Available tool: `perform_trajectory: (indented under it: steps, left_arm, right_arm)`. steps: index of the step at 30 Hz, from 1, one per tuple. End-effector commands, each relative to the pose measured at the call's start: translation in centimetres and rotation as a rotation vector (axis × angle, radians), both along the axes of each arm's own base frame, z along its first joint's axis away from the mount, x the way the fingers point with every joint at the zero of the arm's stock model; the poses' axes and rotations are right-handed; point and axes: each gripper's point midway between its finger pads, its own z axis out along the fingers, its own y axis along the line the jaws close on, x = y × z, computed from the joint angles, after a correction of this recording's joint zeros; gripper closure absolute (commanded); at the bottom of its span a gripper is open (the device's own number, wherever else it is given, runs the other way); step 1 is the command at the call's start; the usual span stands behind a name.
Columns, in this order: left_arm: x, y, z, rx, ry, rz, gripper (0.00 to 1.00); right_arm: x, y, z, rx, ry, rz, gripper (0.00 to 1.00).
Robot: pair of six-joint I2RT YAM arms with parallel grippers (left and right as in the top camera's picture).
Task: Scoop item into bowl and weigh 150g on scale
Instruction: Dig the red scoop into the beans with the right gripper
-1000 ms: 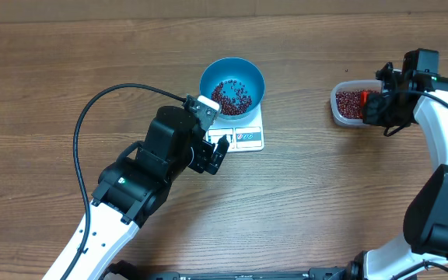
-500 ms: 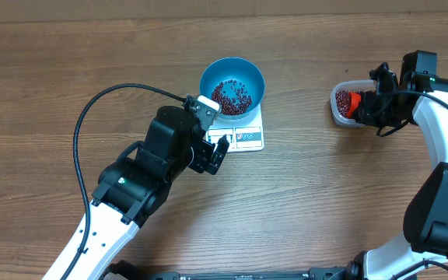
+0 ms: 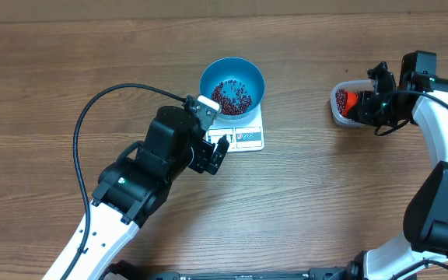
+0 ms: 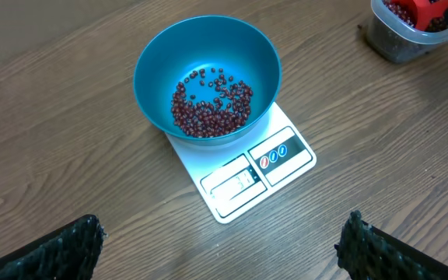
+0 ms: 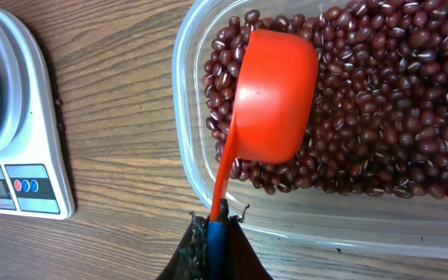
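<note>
Right hand (image 5: pixel 215 232) pinches the red scoop (image 5: pixel 274 93) by its handle, fingers mostly cropped.

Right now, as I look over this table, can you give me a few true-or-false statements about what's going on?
1. The blue bowl sits on the white scale. True.
2. The bowl is empty. False: a shallow heap of beans lies in its bottom.
3. The right gripper holds a red scoop by its handle, with the cup in the clear tub of beans. True.
4. The left gripper is clamped on the bowl's rim. False: it is open and apart from the bowl, on the display side of the scale.
</note>
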Motion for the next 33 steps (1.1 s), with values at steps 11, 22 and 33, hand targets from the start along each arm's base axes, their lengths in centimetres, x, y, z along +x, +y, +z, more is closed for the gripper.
perform_trajectory:
  steps: [11,22,33]
  left_arm:
    - [0.0,0.1,-0.2,0.014,-0.002,-0.01,0.0]
    - [0.0,0.1,-0.2,0.015,-0.002,-0.01,0.0]
    - [0.0,0.1,-0.2,0.014,-0.002,-0.01,0.0]
  right_arm:
    - [-0.1,-0.7,-1.0,0.156,0.012,-0.048,0.96]
    - [-0.4,-2.2,-2.1,0.314,0.075,-0.183,0.96]
    - [-0.4,-1.8,-2.5,0.478,0.094,-0.207,0.96]
